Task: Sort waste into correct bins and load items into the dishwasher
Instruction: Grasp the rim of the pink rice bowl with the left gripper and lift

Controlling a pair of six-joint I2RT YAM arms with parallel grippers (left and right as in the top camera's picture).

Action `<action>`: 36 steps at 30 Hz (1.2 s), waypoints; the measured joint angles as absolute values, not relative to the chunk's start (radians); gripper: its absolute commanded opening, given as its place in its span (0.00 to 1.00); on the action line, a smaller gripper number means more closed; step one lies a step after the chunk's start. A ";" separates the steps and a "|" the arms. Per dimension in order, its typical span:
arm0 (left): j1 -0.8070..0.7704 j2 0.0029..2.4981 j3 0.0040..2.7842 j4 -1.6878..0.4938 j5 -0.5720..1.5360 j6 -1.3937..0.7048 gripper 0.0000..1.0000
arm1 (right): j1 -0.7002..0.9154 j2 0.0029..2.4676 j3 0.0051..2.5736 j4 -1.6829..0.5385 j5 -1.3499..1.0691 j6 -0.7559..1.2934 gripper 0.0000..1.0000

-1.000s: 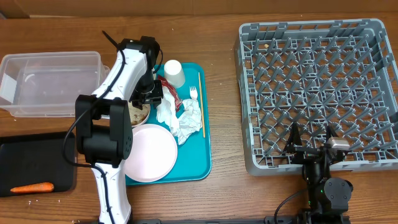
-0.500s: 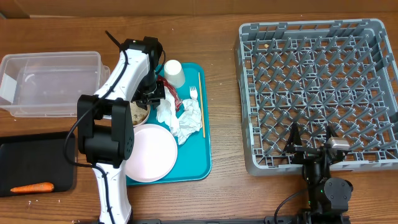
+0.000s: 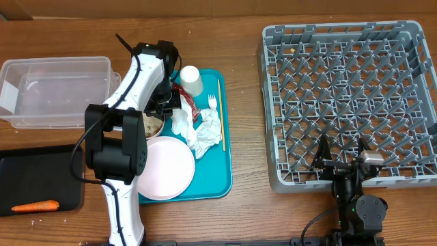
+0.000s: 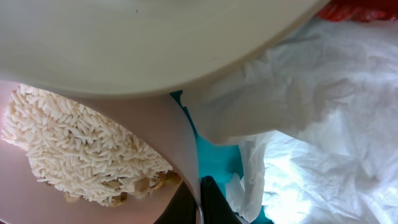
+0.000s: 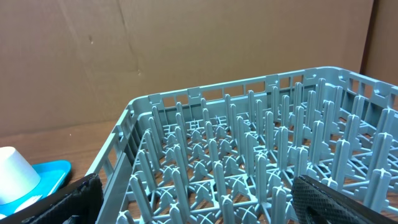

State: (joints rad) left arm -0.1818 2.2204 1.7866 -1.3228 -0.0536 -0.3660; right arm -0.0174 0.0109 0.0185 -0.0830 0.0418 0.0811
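My left gripper (image 3: 166, 106) is shut on the rim of a bowl (image 3: 153, 125) at the left edge of the teal tray (image 3: 218, 178). In the left wrist view its dark fingers (image 4: 199, 202) pinch the bowl wall (image 4: 183, 143), with whitish rice (image 4: 74, 149) inside. Crumpled napkins (image 3: 201, 130) (image 4: 311, 112) lie right beside it, and a red wrapper (image 3: 183, 96) is just behind. The plate (image 3: 167, 167), cup (image 3: 192, 80), fork (image 3: 213, 104) and wooden stick (image 3: 221, 116) are on the tray. My right gripper (image 3: 341, 160) (image 5: 199, 205) is open and empty at the front edge of the grey rack (image 3: 348, 102) (image 5: 249, 155).
The clear tub (image 3: 54, 92) stands at the far left. The black tray (image 3: 34, 171) lies in front of it and holds an orange carrot piece (image 3: 34, 206). A pale curved surface fills the top of the left wrist view.
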 measured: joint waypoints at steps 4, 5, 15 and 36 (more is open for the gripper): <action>-0.182 2.220 1.787 -1.324 -0.054 -0.366 0.04 | -0.017 0.011 0.019 -0.083 0.042 0.081 1.00; -0.182 2.220 1.787 -1.327 -0.054 -0.366 0.04 | -0.017 0.011 0.019 -0.083 0.042 0.081 1.00; -0.182 2.225 1.938 -1.484 -0.045 -0.366 0.04 | -0.017 0.011 0.019 -0.083 0.042 0.081 1.00; 0.014 1.872 2.206 -1.687 0.003 -0.393 0.04 | -0.017 0.011 0.019 -0.083 0.042 0.081 1.00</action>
State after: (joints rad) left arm 0.0135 1.8721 2.2063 -1.6871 0.0029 -0.3931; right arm -0.0174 0.0109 0.0185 -0.0834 0.0418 0.0811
